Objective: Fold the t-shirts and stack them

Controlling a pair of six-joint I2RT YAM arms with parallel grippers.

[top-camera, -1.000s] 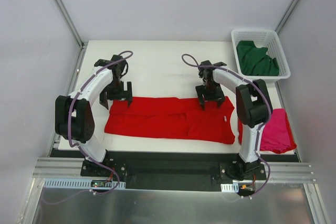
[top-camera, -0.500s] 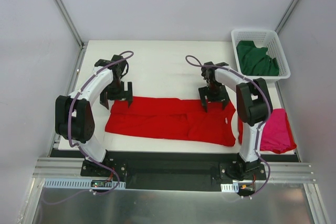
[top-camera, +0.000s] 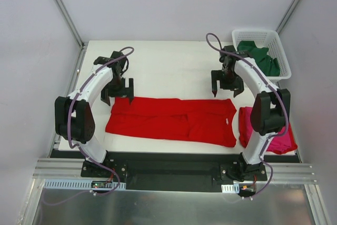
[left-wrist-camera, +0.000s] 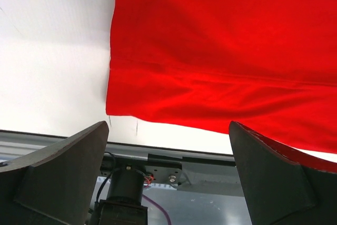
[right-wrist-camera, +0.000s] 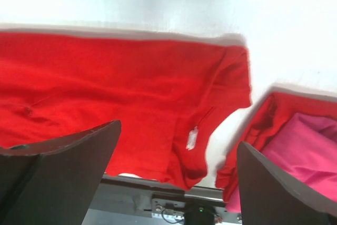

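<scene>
The bright red t-shirt [top-camera: 174,120] lies folded into a long strip across the near part of the table. It also fills the left wrist view [left-wrist-camera: 221,51] and the right wrist view [right-wrist-camera: 116,88], where a white label shows at its collar end. My left gripper [top-camera: 117,96] is open and empty just behind the strip's left end [left-wrist-camera: 168,183]. My right gripper [top-camera: 225,90] is open and empty above bare table behind the strip's right end [right-wrist-camera: 176,183]. The magenta-pink t-shirt [top-camera: 274,130] lies at the near right [right-wrist-camera: 310,146], partly hidden by my right arm. The dark green t-shirt [top-camera: 258,59] lies in the basket.
The white lattice basket [top-camera: 260,31] stands at the back right corner, close to my right wrist. Bare white table [top-camera: 168,69] lies behind the red strip. The metal rail and arm bases run along the near edge [top-camera: 168,169].
My right gripper has left the red shirt's right part and moved back and right, toward the basket. My left gripper has drawn slightly back from the shirt's left end. The shirt lies still.
</scene>
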